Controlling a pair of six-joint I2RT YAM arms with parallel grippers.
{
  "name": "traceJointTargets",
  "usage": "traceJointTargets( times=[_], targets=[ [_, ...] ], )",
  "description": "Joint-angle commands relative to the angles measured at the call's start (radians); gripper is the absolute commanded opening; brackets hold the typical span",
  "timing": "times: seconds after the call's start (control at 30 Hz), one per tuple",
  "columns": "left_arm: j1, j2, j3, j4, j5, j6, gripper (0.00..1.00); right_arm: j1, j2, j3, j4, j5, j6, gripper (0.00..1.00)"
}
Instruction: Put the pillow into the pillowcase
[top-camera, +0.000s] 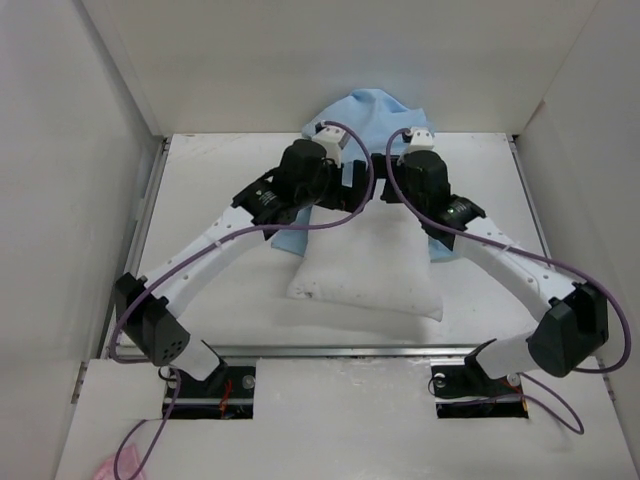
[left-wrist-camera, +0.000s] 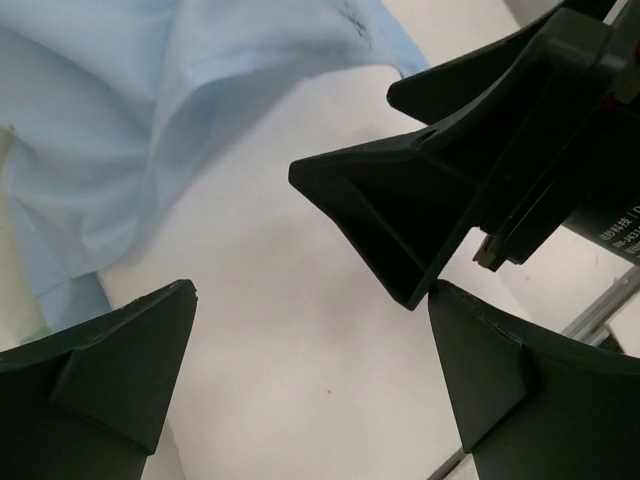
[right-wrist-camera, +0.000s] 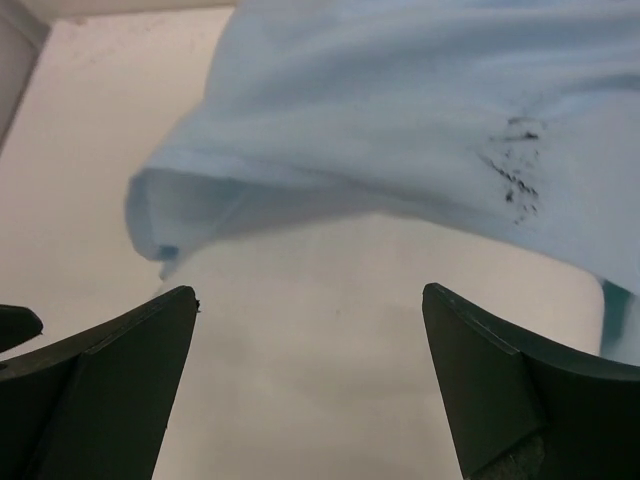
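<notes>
Top external view: the pillow (top-camera: 370, 275) lies on the table (top-camera: 200, 170), bare near end toward the arm bases, long axis seemingly running away from them. Over its far part, left jaws and right jaws gape wide, gripping nothing. Beyond, the light blue pillowcase (top-camera: 365, 110) drapes that end.

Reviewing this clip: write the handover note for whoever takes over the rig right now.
Left gripper: open, holding nothing, over the pillow's far end.
Right gripper: open, empty, beside it.
Pillow: lying flat, mostly bare.
Pillowcase: bunched at the pillow's far end, light blue face up.
Done: at most the far end is started; the arms hide it.
Left: regrip the pillowcase opening and draw it over the whole pillow.
</notes>
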Motion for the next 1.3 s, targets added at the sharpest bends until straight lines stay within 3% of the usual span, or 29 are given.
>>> traceJointTargets(
  times=[0.0,0.13,0.37,0.47,0.63,0.87,1.0,1.13,1.27],
  targets=[
    [0.068,0.087,0.042,-0.049,-0.199,0.08,1.0,-0.004,-0.043,0.01,-0.207,-0.148,-0.063,1.0],
    [0.068,0.174,0.073,-0.071,-0.195,0.175,1.0,0.022,-0.043,-0.013,-0.234,-0.141,-0.063,1.0],
    [0.077,0.358,0.288,-0.177,-0.498,0.118,1.0,0.062,-0.013,-0.045,-0.237,-0.088,-0.038,1.0],
    [0.077,0.322,0.327,-0.192,-0.509,0.143,1.0,0.062,0.006,-0.046,-0.21,-0.088,-0.029,1.0],
    [0.077,0.19,0.173,-0.112,-0.555,0.226,1.0,0.062,0.006,-0.046,-0.2,-0.067,-0.009,1.0],
    [0.127,0.202,0.145,-0.028,-0.446,0.399,1.0,0.024,-0.187,-0.021,-0.252,-0.033,0.002,1.0],
    [0.138,0.193,0.104,-0.017,-0.238,0.448,1.0,-0.056,-0.258,0.075,-0.262,-0.015,0.011,1.0],
    [0.118,0.107,0.007,0.037,-0.062,0.509,1.0,-0.137,-0.199,0.209,-0.262,0.089,0.069,1.0],
    [0.092,0.044,-0.043,0.078,-0.145,0.51,1.0,-0.172,-0.093,0.323,-0.271,0.08,0.081,1.0]
  ],
)
